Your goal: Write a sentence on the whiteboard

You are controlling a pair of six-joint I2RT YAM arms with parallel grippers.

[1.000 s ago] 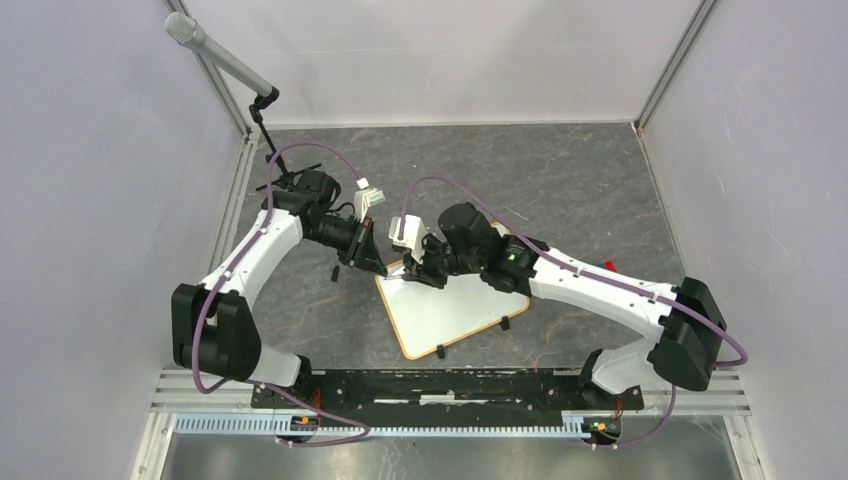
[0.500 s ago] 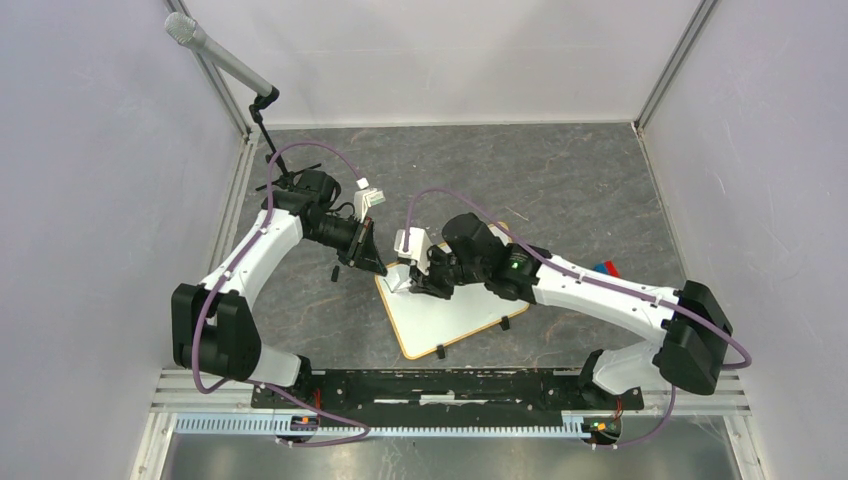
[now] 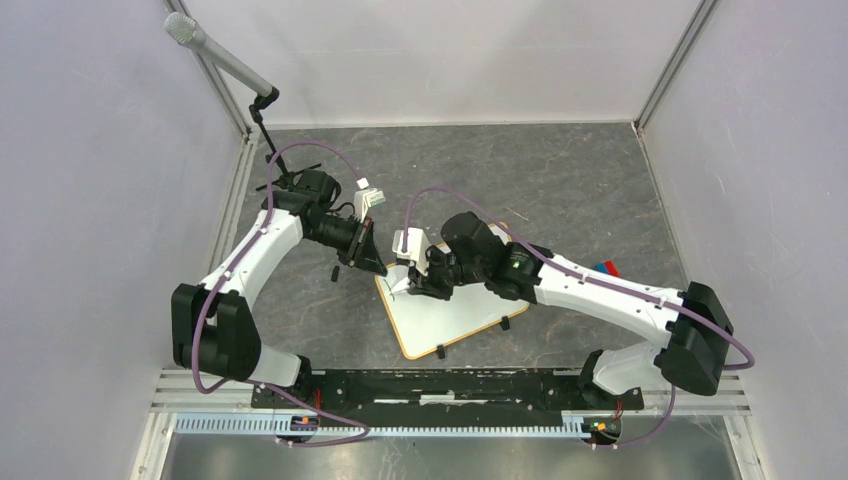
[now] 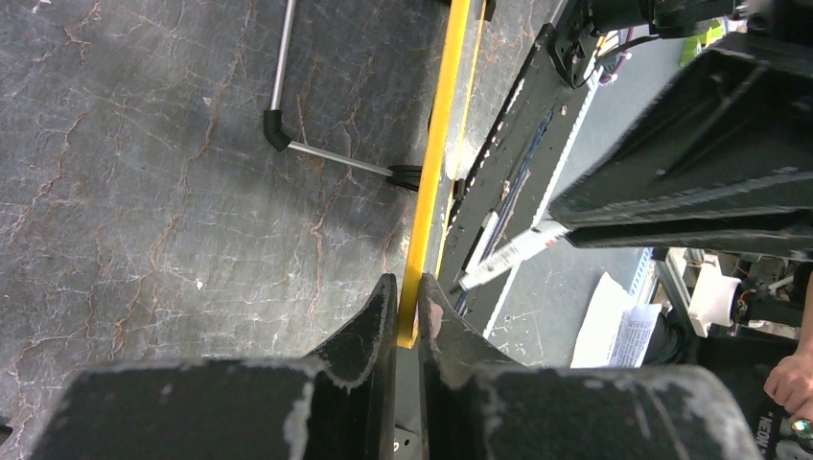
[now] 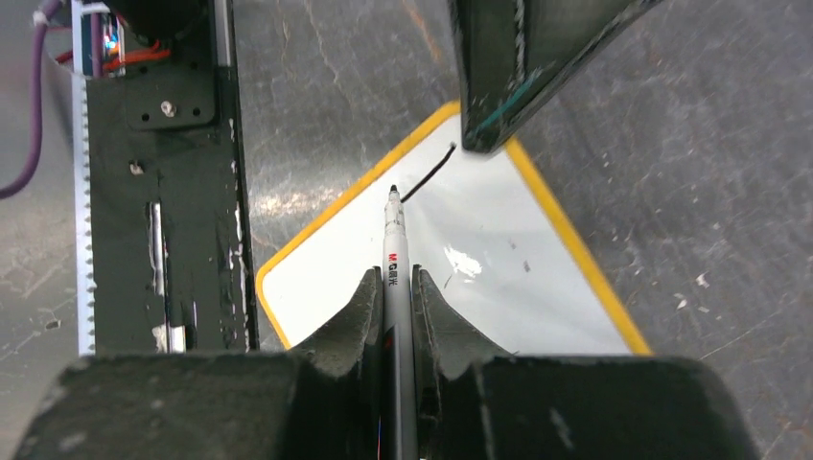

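**Progress:** barely begun. One short dark stroke (image 5: 429, 172) on the whiteboard (image 3: 452, 312), just beyond the marker tip held in the right jaws. No readable word of the sentence yet; nearly all the writing left to do.

**Left arm** (image 3: 262, 245): bent at the elbow, reaching forward and inward, wrist tipped down at the board's far-left corner.

**Left jaws:** pinching the yellow-tan frame (image 4: 433, 144) edge-on, board running straight ahead from between them, apparently to steady it.

**Whiteboard:** raised off the bench (image 3: 560, 180), skewed, lying between the two sets of jaws.

**Right arm** (image 3: 590, 285): stretched inward over the board, wrist low.

**Right jaws:** clamped on a marker (image 5: 395, 251), bare tip pointing ahead beside the stroke's lower end. Possibly touching the surface, not certain from this angle.
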